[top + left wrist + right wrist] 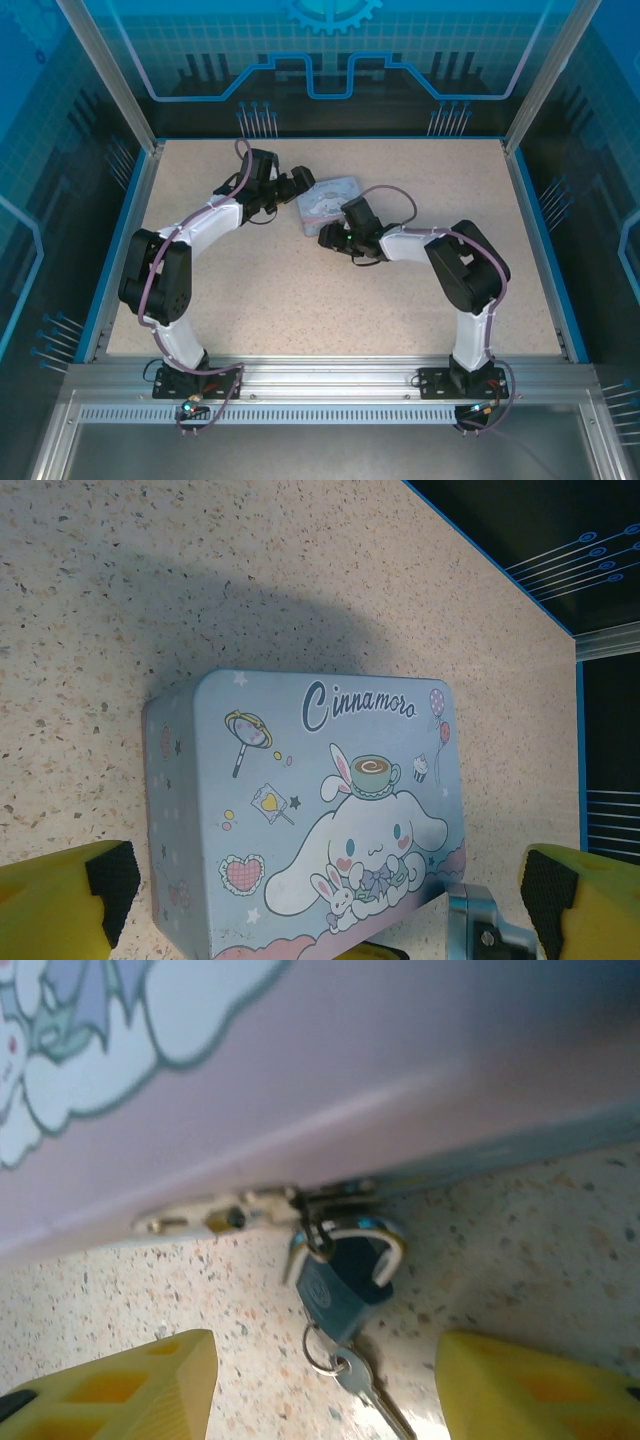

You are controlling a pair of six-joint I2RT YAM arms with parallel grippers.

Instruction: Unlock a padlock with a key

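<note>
Speckled tabletop [330,290] inside blue-panelled walls [330,60]; padlock [335,1285] against the tin [300,1060]; left and right jaws wide apart.

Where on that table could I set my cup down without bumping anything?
Bare table lies in the near middle, between the two arm bases, and in the far right corner beyond the right arm. Crowded: the far middle, where the left end effector and right end effector flank the tin and its padlock.

Open tabletop [520,1230] either side of the padlock [335,1295], tin wall [400,1060] close behind.
</note>
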